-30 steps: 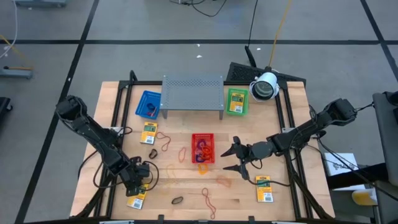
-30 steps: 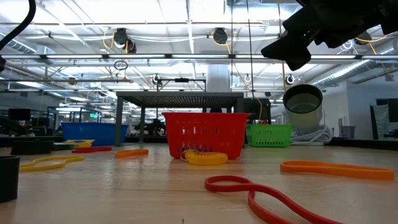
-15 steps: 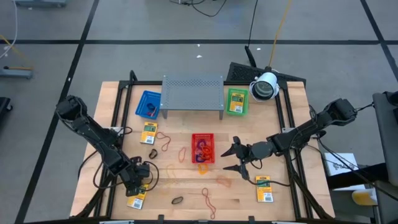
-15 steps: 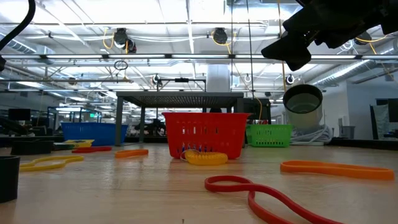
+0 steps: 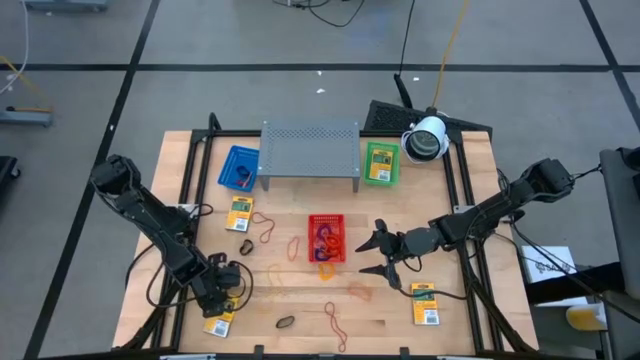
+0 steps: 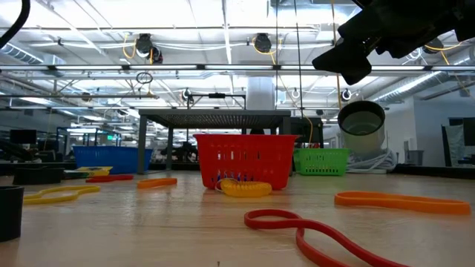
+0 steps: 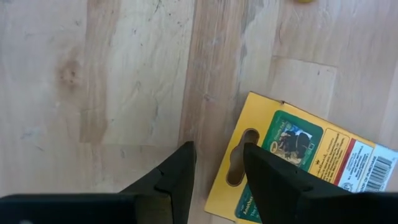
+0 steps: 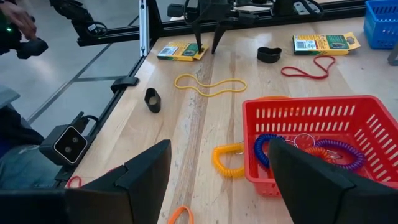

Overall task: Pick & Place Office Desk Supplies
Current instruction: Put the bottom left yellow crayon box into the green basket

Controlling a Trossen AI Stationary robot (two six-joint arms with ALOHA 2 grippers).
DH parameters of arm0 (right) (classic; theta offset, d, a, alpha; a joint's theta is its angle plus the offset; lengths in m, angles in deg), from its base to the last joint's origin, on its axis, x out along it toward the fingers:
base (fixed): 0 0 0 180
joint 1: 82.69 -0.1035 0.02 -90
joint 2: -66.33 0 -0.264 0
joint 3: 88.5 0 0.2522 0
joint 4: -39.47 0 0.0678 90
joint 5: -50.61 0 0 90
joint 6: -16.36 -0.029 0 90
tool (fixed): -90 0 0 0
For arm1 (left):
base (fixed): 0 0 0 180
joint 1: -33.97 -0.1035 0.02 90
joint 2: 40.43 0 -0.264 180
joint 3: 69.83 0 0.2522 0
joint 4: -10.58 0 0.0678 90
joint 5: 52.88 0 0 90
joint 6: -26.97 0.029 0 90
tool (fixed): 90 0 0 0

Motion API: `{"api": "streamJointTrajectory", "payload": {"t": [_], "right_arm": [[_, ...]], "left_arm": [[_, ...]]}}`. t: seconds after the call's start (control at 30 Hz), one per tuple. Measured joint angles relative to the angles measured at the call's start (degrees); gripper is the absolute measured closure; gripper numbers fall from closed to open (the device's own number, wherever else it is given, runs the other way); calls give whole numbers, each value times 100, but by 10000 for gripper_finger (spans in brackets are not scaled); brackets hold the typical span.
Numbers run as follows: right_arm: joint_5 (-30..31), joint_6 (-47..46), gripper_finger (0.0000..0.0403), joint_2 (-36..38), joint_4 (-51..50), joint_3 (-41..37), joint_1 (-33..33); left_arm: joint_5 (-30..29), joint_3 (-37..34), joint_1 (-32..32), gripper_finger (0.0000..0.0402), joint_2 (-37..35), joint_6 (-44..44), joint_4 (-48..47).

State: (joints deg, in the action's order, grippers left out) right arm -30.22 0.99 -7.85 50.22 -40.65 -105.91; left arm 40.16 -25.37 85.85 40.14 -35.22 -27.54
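Fingers of the left arm [image 7: 214, 180] stand partly open and empty, straddling the hanging-hole end of a yellow-and-green packet [image 7: 298, 168] lying flat on the desk [image 7: 124, 93] near its front left corner. Light, stiff and thin, it probably needs pinching by that edge. Fingers of the right arm [image 5: 378, 252] hang wide open, empty, beside the red basket [image 5: 326, 238].

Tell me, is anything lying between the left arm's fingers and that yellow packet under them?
Nothing visible is in the way. The left gripper hangs right over the yellow packet near the table's front left corner, its open fingers astride the edge with the hanger hole. Only bare wooden table lies around it.
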Motion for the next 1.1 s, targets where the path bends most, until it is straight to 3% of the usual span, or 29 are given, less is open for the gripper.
{"api": "streamJointTrajectory", "payload": {"t": [0.13,0.3,0.37,0.77,1.1], "right_arm": [[0,0,144,0,0,0,0],[0,0,144,0,0,0,0],[0,0,144,0,-2,0,0],[0,0,144,0,7,0,-2],[-2,2,144,0,94,-2,-2]], "left_arm": [[16,0,0,271,0,-103,-2],[-111,-12,0,373,9,-293,-10],[-185,-20,2,391,11,-351,53],[-713,227,-12,400,-463,-440,190],[-1605,1076,-48,401,-967,-134,-729]]}}
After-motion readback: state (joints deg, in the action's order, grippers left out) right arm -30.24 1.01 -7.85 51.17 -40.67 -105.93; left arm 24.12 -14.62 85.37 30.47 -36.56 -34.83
